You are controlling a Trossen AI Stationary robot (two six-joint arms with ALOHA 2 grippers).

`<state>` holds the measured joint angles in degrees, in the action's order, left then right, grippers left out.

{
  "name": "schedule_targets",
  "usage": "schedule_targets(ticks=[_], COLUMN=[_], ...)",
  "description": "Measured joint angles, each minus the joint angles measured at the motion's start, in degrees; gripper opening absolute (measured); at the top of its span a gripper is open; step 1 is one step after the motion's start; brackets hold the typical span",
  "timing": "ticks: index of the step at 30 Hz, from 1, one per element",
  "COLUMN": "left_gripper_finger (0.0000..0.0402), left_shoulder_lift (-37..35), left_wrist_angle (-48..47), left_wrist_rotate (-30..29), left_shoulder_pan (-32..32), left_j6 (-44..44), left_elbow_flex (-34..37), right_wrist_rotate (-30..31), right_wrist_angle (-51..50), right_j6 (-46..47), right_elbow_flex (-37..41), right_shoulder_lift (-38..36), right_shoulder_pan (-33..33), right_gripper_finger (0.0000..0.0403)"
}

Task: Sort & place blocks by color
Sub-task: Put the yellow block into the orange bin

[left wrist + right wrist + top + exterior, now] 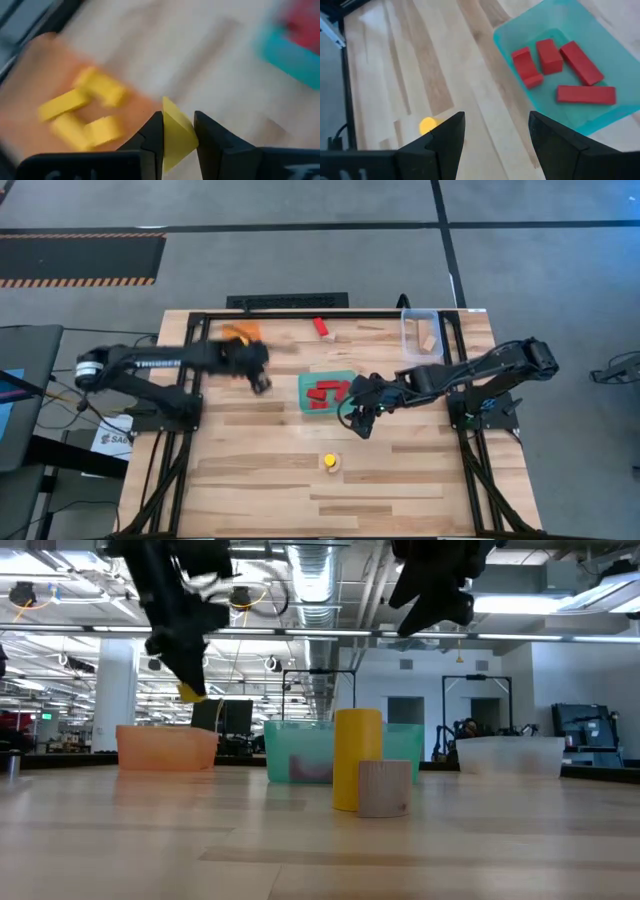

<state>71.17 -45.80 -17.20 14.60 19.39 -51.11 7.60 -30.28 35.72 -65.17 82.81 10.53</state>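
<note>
- My left gripper is clamped on a yellow wedge, raised above the table near the orange tray.
- In the left wrist view, that tray holds what look like four yellow blocks; blur hides their exact shapes.
- My right gripper hangs with its jaws apart and nothing between them, just beside the teal tray on the side nearer the table's front.
- I count four red blocks lying in the teal tray.
- One red block lies loose on the table near the far edge, between the orange and clear trays.
- The clear tray holds pale wood blocks.
- A yellow cylinder stands upright on the open table, with a pale wood cylinder touching or just beside it.
</note>
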Motion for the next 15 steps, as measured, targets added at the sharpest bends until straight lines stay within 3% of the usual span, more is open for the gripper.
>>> schedule_targets(ticks=[7,12,15], left_gripper_finger=[0.0059,0.0063,0.0081], left_shoulder_lift=[2.3,6.0,7.6], left_wrist_angle=[4.2,7.0,8.1], left_wrist_rotate=[4.0,9.4,9.4], left_shoulder_pan=[23.0,32.8,35.5], left_j6=[1.3,3.6,3.9], left_elbow_flex=[0.0,0.0,-0.2], right_wrist_rotate=[0.0,0.6,1.7], right_wrist_angle=[0.3,0.4,0.3], right_j6=[3.0,5.5,6.9], right_elbow_flex=[0.0,0.0,0.0], right_shoulder_lift=[0.0,0.0,0.0], right_shoulder_pan=[3.6,5.2,6.4], right_gripper_finger=[0.0240,0.0240,0.0240])
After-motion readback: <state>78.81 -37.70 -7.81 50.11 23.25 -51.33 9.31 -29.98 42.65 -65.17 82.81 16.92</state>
